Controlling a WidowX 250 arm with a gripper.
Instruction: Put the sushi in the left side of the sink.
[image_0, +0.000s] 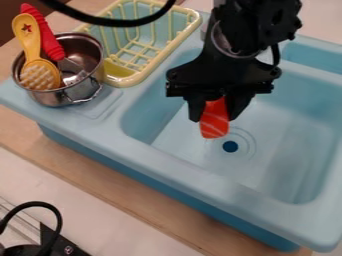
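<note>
- Light-blue plastic toy sink (200, 178): its basin lies under the arm; the left side, as viewed, is the likely goal.
- Black two-finger gripper (214, 114): over the basin, jaws pinching the sushi.
- Orange, white-striped toy sushi (214, 125): between the jaws, long axis running down along them, lower end poking out beyond, just up-left of the round dark drain (230, 146) in view.

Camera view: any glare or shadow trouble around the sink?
Camera view: soft, diffuse light, no hard-edged shadow on the floor of the sink; bright glints on the metal pot, its inside darker; the black gripper is so dark that most surface detail is lost; the orange sushi in its jaws stands out against the pale blue.
</note>
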